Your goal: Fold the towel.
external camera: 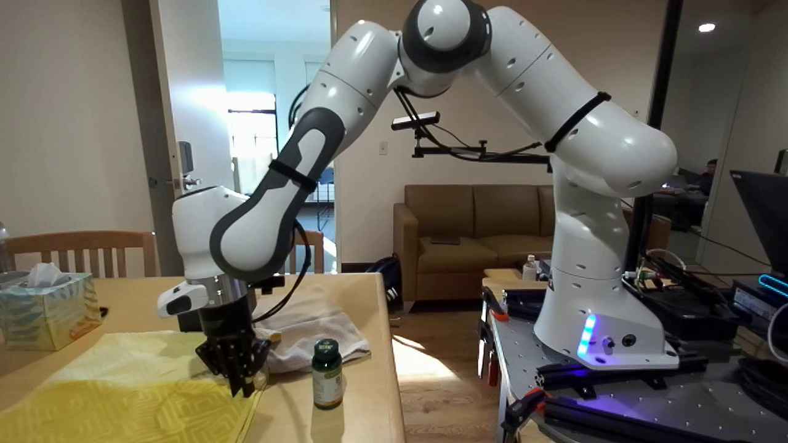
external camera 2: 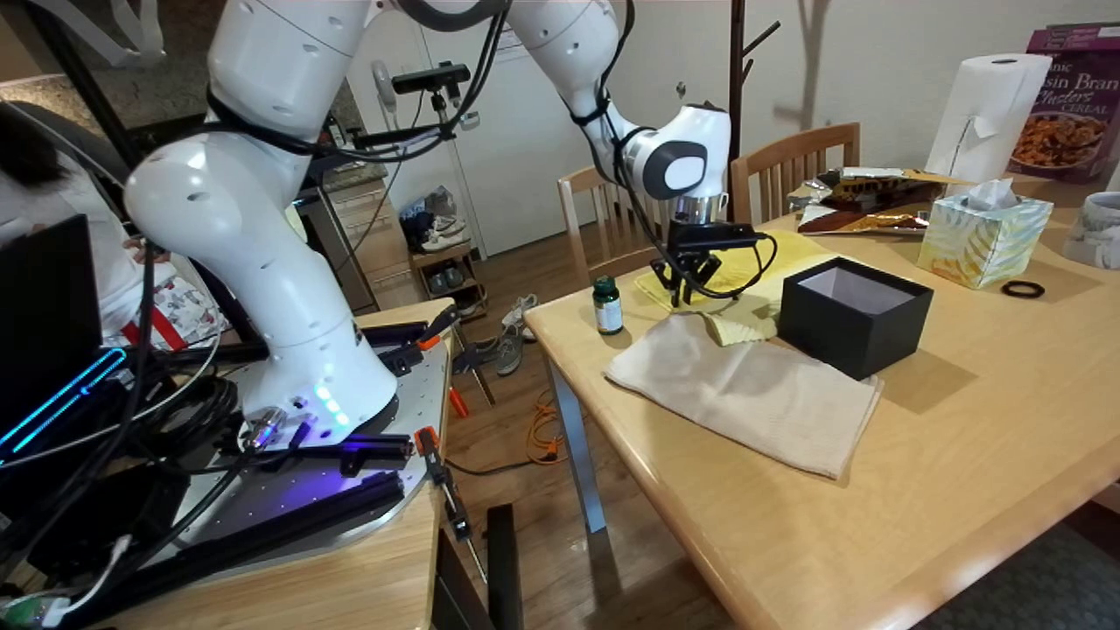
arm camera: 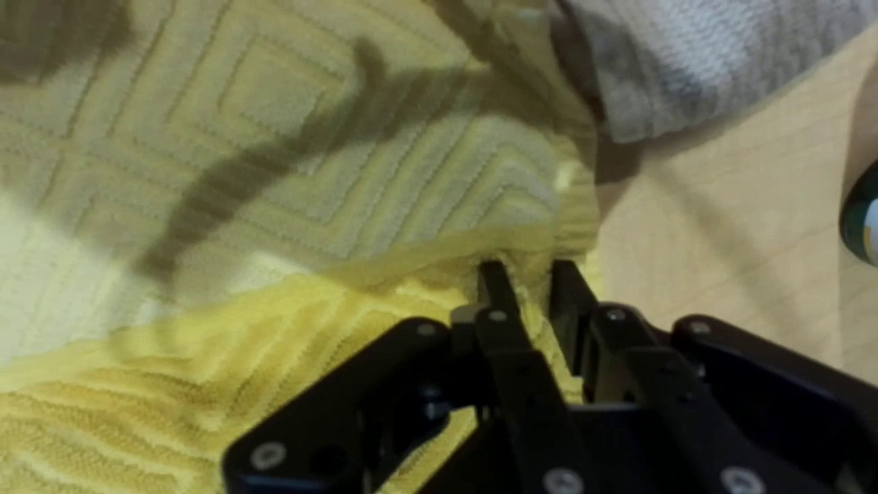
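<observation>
A yellow towel [external camera: 148,412] lies on the table in both exterior views [external camera 2: 801,251]. In the wrist view a paler layer of the towel [arm camera: 288,137] ends in a hem that crosses over a brighter yellow layer. My gripper [external camera: 242,392] points down at the towel's edge near the bottle side. In the wrist view the two fingers [arm camera: 529,274] are partly apart, with a narrow gap between them. The tips reach down to the towel at the hem near its corner. Towel shows beneath the gap, and I see no cloth pinched. The gripper [external camera 2: 681,293] hides part of the towel.
A beige cloth [external camera 2: 752,394] lies beside the towel, partly under its corner. A black open box [external camera 2: 853,337] stands by both. A green bottle [external camera: 327,375] stands near the table edge. A tissue box [external camera: 52,311] and a black ring [external camera 2: 1022,290] lie farther along.
</observation>
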You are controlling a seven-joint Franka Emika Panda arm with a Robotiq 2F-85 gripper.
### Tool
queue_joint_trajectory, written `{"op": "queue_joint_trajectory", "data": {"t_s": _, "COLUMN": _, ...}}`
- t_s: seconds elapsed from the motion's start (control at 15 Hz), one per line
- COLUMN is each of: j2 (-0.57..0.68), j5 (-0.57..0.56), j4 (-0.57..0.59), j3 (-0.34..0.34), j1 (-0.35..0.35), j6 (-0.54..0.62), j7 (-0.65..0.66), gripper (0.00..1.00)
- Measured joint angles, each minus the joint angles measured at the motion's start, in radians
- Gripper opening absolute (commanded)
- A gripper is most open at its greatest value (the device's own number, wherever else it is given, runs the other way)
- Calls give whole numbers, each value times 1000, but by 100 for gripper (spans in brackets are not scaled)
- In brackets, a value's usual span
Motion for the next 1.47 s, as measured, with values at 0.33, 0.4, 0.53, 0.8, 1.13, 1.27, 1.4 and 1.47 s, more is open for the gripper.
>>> {"op": "queue_joint_trajectory", "data": {"t_s": 0.33, "j2": 11, "j5": 0, "j4": 23, "j3": 0, "j1": 0, "j6": -29, "j7": 0, "gripper": 1}}
{"op": "queue_joint_trajectory", "data": {"t_s": 0.4, "j2": 13, "j5": 0, "j4": 29, "j3": 0, "j1": 1, "j6": -42, "j7": 0, "gripper": 1}}
{"op": "queue_joint_trajectory", "data": {"t_s": 0.53, "j2": 16, "j5": 1, "j4": 45, "j3": -2, "j1": 3, "j6": -103, "j7": 9, "gripper": 1}}
{"op": "queue_joint_trajectory", "data": {"t_s": 0.8, "j2": 17, "j5": 5, "j4": 81, "j3": -26, "j1": 31, "j6": -280, "j7": 116, "gripper": 1}}
{"op": "queue_joint_trajectory", "data": {"t_s": 1.13, "j2": 12, "j5": 69, "j4": 118, "j3": -6, "j1": 36, "j6": -369, "j7": 182, "gripper": 1}}
{"op": "queue_joint_trajectory", "data": {"t_s": 1.27, "j2": 2, "j5": 98, "j4": 125, "j3": 9, "j1": 36, "j6": -369, "j7": 192, "gripper": 1}}
{"op": "queue_joint_trajectory", "data": {"t_s": 1.4, "j2": -13, "j5": 118, "j4": 127, "j3": 18, "j1": 39, "j6": -370, "j7": 215, "gripper": 1}}
{"op": "queue_joint_trajectory", "data": {"t_s": 1.47, "j2": -20, "j5": 125, "j4": 127, "j3": 20, "j1": 41, "j6": -374, "j7": 227, "gripper": 1}}
